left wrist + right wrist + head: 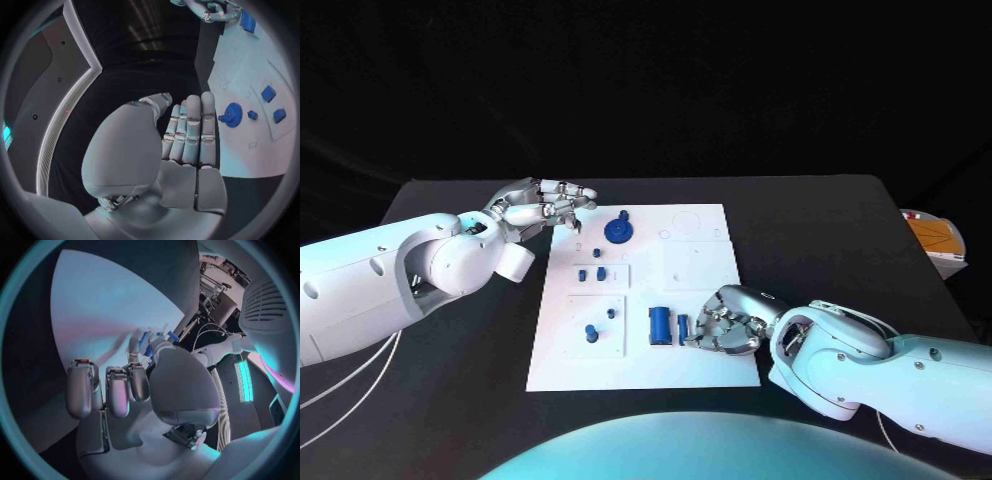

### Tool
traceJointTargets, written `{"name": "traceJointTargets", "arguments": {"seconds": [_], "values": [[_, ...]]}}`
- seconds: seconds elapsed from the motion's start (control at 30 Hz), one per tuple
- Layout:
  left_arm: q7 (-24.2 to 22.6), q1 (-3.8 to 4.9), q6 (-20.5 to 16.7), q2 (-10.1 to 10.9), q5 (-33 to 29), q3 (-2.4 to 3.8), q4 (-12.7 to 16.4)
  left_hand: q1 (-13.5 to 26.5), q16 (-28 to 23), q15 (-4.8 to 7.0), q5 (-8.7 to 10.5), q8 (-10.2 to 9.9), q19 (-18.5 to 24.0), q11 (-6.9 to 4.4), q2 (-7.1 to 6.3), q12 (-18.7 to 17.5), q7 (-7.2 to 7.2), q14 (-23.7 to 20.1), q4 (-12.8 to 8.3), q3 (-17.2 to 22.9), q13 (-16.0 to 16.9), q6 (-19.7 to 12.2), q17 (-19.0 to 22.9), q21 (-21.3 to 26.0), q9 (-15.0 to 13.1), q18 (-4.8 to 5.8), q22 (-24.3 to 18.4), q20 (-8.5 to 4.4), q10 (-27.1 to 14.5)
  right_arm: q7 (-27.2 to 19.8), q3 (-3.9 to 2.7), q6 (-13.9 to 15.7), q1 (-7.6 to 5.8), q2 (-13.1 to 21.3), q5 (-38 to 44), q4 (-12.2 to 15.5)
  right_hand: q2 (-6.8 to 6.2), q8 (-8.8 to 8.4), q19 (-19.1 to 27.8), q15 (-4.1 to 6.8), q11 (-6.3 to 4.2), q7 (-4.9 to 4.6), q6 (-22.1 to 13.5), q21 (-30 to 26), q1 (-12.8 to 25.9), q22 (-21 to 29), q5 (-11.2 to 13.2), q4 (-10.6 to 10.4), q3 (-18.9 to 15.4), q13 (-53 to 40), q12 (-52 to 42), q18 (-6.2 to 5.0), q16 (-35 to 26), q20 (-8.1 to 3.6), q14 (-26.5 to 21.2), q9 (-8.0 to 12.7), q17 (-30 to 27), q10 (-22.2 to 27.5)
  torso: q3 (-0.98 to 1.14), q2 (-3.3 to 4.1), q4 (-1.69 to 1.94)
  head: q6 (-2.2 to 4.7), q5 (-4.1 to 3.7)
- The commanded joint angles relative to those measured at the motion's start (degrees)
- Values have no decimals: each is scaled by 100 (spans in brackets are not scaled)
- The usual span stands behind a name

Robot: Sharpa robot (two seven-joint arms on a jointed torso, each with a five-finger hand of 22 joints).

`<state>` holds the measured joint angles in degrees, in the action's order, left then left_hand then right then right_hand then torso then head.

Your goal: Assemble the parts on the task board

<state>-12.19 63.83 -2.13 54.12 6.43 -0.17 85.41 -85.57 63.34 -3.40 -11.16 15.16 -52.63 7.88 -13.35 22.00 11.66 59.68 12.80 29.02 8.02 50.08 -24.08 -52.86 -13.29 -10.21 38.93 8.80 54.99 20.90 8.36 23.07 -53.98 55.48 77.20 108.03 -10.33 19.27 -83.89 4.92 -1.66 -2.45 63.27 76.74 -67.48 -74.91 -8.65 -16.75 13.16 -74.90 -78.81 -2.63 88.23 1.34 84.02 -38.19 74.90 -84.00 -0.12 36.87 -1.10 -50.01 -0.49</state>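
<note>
The white task board (711, 250) lies mid-table. My right hand (727, 320) hovers over its near right part, and just left of its fingers stands a slim blue part (684, 328) (145, 342). A larger blue block (659, 322) lies just left of it. My left hand (540, 207) hovers off the board's far left corner, fingers straight and empty (187, 135). Close to those fingertips sits a round blue disc with a knob (619, 232) (232, 114). Small blue parts (593, 273) lie mid-left, with others (594, 333) in the near left section.
The black table (834, 230) stretches around the board. An orange and white object (936, 239) sits at the table's right edge. In the left wrist view my right hand (209, 10) shows at the board's other end beside the blue block (247, 21).
</note>
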Motion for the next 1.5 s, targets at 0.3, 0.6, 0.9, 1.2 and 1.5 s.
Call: {"name": "traceJointTargets", "arguments": {"seconds": [0.3, 0.6, 0.9, 1.2, 1.5], "values": [[-110, -7, 37, -51, 10, 2, -15, 51, -18, -9, -35, -23, -26, -1, -1, 31, 9, -34, 1, 38, 0, -42, 6, 21, 4, -34, -6, 9, -32, -804, -11, 593, -141, 75, -580, 20, 133, -3, -194, 11, 0, -1, -83, -111, -136, -1158, -143, 41, -45, -890, 86, 0, -7, -3, 487, 26, 934, -230, 3, -18, -2, 1, -21], [-136, -19, 17, -68, 7, 1, -20, 51, -18, -9, -35, -23, -26, -1, -1, 31, 9, -34, 1, 38, 0, -42, 6, 21, 4, -34, -6, 9, -32, -645, -12, 326, -189, -136, -343, -14, 138, 96, -210, 34, -33, 43, 7, -63, -295, -1171, -98, 55, -67, -947, -25, 8, 3, -13, 494, -17, 964, -268, 1, 9, 6, 1, -25], [-136, -21, 23, -69, 6, 0, -14, 51, -18, -9, -35, -23, -26, -1, -1, 31, 9, -34, 1, 38, 0, -42, 6, 21, 4, -34, -6, 9, -32, -411, -6, -98, -184, -384, 191, -122, 123, 287, -237, 96, -106, 123, 57, 18, -697, -1191, 247, 99, -73, -1093, -309, 22, 17, -69, 503, -105, 1010, -362, 1, 13, 13, 1, -1], [-130, -22, 27, -58, 6, 0, -9, 62, -14, -10, -32, -16, -26, -2, 0, 46, 7, -35, 1, 38, 3, -38, 7, 23, 1, -34, -7, 10, -29, -240, -4, -123, -175, -491, 502, -146, 143, 328, -248, 104, -118, 139, 62, 52, -786, -1200, 345, 106, -54, -1132, -383, 29, 22, -77, 506, -119, 1024, -384, 3, 9, 3, 1, 18], [-122, -22, 34, -52, 6, 0, -1, 62, -14, -10, -32, -16, -26, -2, 0, 46, 7, -35, 1, 38, 3, -38, 7, 23, 1, -34, -7, 10, -29, -77, -4, -102, -173, -580, 663, -179, 148, 343, -252, 109, -123, 146, 68, 65, -817, -1203, 349, 110, -46, -1142, -403, 31, 24, -81, 507, -124, 1031, -391, 0, 11, 7, 1, 13]]}}
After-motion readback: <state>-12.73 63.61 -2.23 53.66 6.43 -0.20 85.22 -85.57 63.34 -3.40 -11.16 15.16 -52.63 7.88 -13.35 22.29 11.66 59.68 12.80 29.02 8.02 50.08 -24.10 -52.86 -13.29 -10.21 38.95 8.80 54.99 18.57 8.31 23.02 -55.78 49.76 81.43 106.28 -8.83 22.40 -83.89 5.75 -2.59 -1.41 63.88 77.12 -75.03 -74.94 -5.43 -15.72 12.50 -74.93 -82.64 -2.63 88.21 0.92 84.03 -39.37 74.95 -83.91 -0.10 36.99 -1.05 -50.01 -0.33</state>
